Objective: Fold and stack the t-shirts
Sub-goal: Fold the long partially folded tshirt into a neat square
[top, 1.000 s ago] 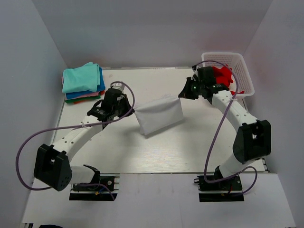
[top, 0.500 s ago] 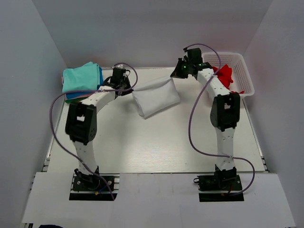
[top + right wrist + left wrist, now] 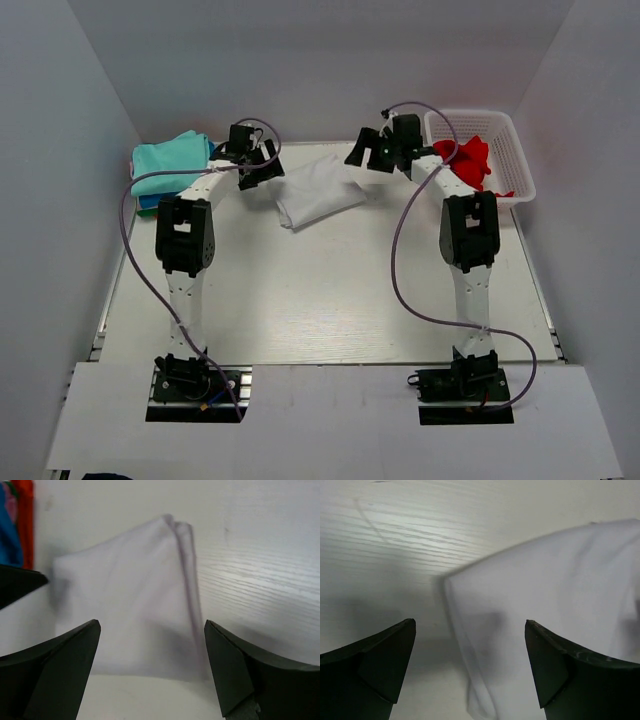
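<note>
White t-shirt [image 3: 318, 195]: folded into a compact packet, flat on the table [image 3: 330, 300] near its far edge, between both arms.
Left fingers [image 3: 380, 660]: spread wide, empty, above the packet's left corner.
Right fingers [image 3: 55, 660]: likewise apart, holding nothing, facing its right folded edge.
Teal-topped stack [image 3: 172, 168]: far-left corner, just beside the left arm.
Handling: probably light, limp cloth; layers may slide, so pinch through all layers at opposite edges.

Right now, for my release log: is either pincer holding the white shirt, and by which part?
Nothing is held: left pincer and right pincer are both open, the white shirt lying loose between them.
</note>
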`<state>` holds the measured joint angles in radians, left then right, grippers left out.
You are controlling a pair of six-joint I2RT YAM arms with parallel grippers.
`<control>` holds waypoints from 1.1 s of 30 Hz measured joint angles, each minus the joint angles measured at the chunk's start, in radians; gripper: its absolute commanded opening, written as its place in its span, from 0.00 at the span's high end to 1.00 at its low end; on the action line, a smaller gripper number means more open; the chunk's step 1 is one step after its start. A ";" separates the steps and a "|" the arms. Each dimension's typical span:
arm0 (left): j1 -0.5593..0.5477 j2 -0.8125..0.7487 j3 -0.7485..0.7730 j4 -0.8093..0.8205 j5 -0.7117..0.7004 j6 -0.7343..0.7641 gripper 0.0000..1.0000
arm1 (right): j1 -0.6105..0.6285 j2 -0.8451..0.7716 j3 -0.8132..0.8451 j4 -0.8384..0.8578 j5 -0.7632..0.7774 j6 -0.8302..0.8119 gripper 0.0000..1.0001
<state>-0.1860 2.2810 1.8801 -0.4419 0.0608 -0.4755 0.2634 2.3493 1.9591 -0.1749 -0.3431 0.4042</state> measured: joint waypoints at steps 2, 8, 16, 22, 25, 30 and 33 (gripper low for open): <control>-0.021 -0.042 -0.024 0.013 0.050 0.004 0.00 | 0.016 -0.080 -0.021 0.017 -0.003 -0.017 0.10; -0.061 -0.063 -0.025 0.068 0.156 -0.003 0.00 | 0.070 -0.164 -0.017 0.089 -0.042 -0.020 0.10; -0.089 -0.040 -0.098 0.095 0.264 -0.038 0.00 | 0.098 -0.045 -0.124 0.143 -0.060 0.114 0.10; -0.084 -0.064 -0.240 0.166 0.333 -0.025 0.00 | 0.090 -0.090 -0.354 0.241 -0.094 0.162 0.10; -0.088 -0.122 -0.343 0.207 0.350 -0.011 0.00 | 0.091 -0.203 -0.543 0.285 -0.112 0.164 0.10; -0.117 -0.369 -0.686 0.237 0.341 -0.011 0.00 | 0.123 -0.441 -0.864 0.277 -0.110 0.139 0.10; -0.143 -0.545 -0.866 0.175 0.299 -0.020 0.00 | 0.155 -0.628 -1.038 0.219 -0.071 0.111 0.10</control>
<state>-0.3294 1.7359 1.0142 -0.2665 0.3595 -0.4957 0.4187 1.7210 0.9211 0.0444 -0.4145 0.5156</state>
